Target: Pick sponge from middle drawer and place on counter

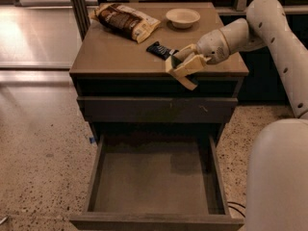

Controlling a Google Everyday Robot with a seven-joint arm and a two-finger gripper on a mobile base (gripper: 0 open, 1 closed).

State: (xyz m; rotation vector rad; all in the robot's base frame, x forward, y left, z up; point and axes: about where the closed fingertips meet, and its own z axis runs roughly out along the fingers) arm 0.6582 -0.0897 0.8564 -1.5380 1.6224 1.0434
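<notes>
Now | tool (182,71) grips sponge (175,60) | over counter (120,52) front edge | sponge axis unclear

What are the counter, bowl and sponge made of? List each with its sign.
Counter: likely laminate or coated wood, smooth tan with soft sheen. Bowl: possibly ceramic or plastic, pale matte. Sponge: dark scrub fibre, mostly hidden in the end effector over the counter's front edge.
</notes>
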